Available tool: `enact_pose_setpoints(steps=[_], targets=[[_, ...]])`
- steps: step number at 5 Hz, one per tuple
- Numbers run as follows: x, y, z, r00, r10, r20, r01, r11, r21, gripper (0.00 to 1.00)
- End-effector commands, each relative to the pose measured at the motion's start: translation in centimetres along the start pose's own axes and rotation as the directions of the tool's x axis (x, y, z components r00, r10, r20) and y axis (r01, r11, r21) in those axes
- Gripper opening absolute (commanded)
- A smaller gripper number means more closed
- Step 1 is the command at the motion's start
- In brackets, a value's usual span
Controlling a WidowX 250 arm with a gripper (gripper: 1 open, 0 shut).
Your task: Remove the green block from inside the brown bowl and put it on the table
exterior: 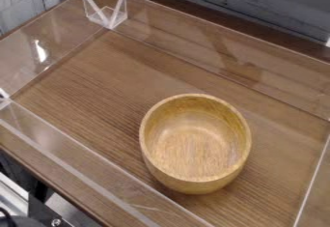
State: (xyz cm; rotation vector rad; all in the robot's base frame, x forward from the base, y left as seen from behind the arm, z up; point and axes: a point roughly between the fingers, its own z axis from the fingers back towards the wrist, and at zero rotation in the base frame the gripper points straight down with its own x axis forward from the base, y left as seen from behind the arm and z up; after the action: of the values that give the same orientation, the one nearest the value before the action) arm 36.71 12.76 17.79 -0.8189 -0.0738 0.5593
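The brown bowl [195,142] is a round light-wood bowl with a thick rim, standing on the table [103,86] right of the middle. Its inside shows bare wood and nothing lies in it. The green block is not in view anywhere in this frame. No gripper or arm shows in the picture.
Low clear acrylic walls [58,134] border the tabletop on all sides, with a clear corner bracket [104,11] at the back left. Dark equipment [26,207] sits below the front left edge.
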Motion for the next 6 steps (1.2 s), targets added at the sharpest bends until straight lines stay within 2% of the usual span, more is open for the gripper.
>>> enact_pose_setpoints(steps=[1,4,6], targets=[[-1.1,-2.5,2.9,0.993,-0.081,0.091,0.083,0.996,-0.025,0.0],[-1.1,-2.9,3.8,0.989,-0.087,0.123,0.1,0.99,-0.104,0.0],[0.5,1.4,2.6,0.991,-0.109,0.074,0.117,0.986,-0.122,0.0]])
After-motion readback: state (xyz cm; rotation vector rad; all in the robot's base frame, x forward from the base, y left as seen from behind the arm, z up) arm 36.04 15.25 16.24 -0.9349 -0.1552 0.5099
